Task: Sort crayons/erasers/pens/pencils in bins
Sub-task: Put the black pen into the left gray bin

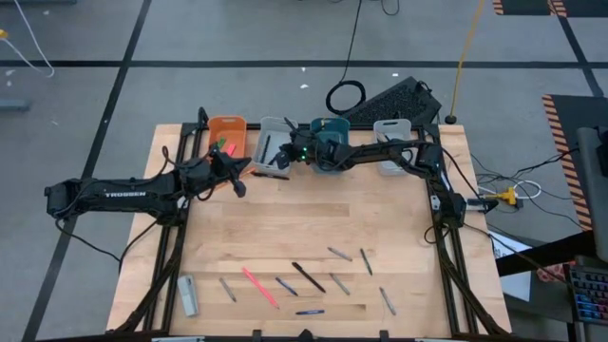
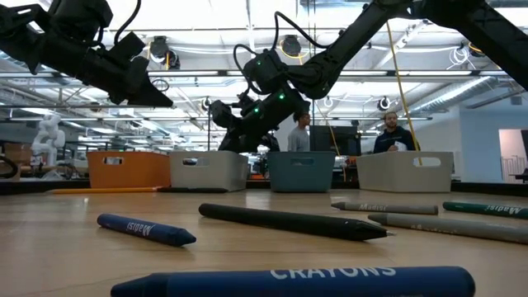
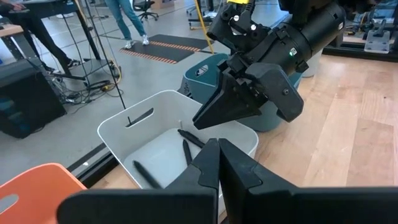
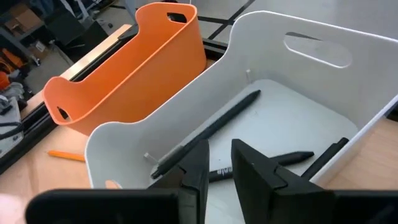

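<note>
The right gripper (image 1: 285, 160) is hovering over the pale grey bin (image 1: 274, 142) at 12 o'clock, fingers slightly parted and empty; a drop looks done. Next, it needs another pen (image 1: 308, 276) at 6 o'clock. The left gripper (image 1: 237, 180) is waiting nearby, pinched closed.

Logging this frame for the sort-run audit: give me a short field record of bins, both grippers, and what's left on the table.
bins: orange bin, white bin, teal bin, second white bin in a row at the table's far edge
white bin contents: dark pens
left gripper: in front of the orange bin, shut, empty
right gripper: over the white bin, slightly open, empty
unsorted: crayons and pens scattered near the front edge
</note>
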`<action>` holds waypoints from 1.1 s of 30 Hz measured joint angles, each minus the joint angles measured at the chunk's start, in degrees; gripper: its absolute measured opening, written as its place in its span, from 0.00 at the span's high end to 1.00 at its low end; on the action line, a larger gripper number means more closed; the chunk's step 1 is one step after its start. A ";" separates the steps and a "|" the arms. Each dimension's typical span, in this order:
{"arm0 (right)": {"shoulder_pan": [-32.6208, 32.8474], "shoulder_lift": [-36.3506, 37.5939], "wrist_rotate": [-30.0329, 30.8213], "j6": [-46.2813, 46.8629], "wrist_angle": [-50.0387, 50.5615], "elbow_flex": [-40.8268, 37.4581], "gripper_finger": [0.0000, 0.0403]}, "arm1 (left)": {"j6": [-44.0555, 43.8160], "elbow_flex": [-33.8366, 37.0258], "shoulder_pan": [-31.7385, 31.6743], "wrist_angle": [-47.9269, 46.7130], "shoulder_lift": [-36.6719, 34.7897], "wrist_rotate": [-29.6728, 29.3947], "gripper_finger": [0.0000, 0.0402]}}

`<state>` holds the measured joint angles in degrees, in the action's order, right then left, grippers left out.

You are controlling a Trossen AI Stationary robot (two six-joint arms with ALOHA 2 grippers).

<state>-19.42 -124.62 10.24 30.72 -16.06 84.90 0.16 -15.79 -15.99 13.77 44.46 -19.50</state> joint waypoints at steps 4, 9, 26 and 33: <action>0.07 0.16 -0.06 -3.19 -0.44 -0.05 0.85 | -0.03 0.00 0.00 -0.45 -0.01 0.02 0.97; 0.26 3.35 -3.23 -8.97 2.36 -0.20 0.93 | -0.34 0.00 0.00 -2.21 -0.02 0.04 0.98; -1.83 10.29 2.85 -16.30 23.14 -0.04 1.00 | -2.21 0.00 1.88 -3.52 0.03 0.26 0.98; -3.05 5.96 -1.30 -15.28 16.35 -0.04 1.00 | -2.06 0.00 1.88 -3.20 0.18 1.46 0.98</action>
<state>-22.47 -118.65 8.93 15.43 0.29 84.86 -1.90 -15.79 -14.11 10.57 44.64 -18.04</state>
